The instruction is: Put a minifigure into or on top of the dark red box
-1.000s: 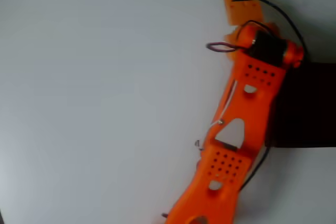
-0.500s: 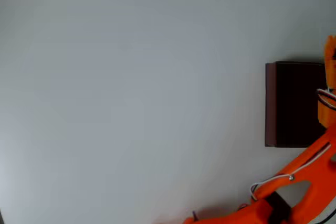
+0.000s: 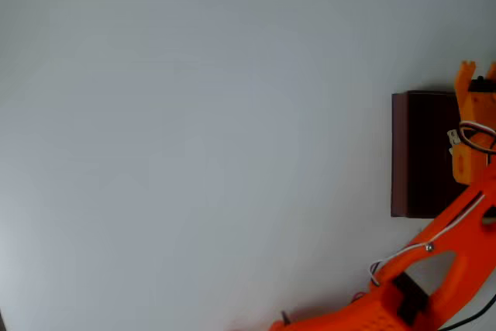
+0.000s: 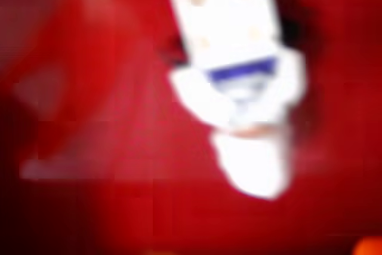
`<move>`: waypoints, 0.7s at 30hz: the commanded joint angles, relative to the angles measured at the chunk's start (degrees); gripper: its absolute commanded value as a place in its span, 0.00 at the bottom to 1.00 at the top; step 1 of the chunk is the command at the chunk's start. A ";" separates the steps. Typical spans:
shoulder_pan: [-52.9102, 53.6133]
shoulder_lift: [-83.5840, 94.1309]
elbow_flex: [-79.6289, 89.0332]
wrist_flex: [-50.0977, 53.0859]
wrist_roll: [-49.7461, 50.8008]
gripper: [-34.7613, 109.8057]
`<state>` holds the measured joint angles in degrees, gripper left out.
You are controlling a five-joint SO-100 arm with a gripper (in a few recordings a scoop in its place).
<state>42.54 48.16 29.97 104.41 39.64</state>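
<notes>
wrist view | white minifigure (image 4: 239, 97) blurred, feet toward top, head toward bottom | red box (image 4: 89, 147) surface behind it

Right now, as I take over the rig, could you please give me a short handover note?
Tool: above the far right part of the dark red box in the overhead view; partly open.
Minifigure: fills the blurred wrist view, red surface behind it; whether it is gripped or lying in the box is unclear.
Done: arm brought over the box.
Left: confirm the figure rests in the box, then withdraw.
</notes>
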 commanded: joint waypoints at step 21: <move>-72.60 117.77 107.05 -25.93 -22.50 0.24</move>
<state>-15.03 155.65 125.86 80.16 16.79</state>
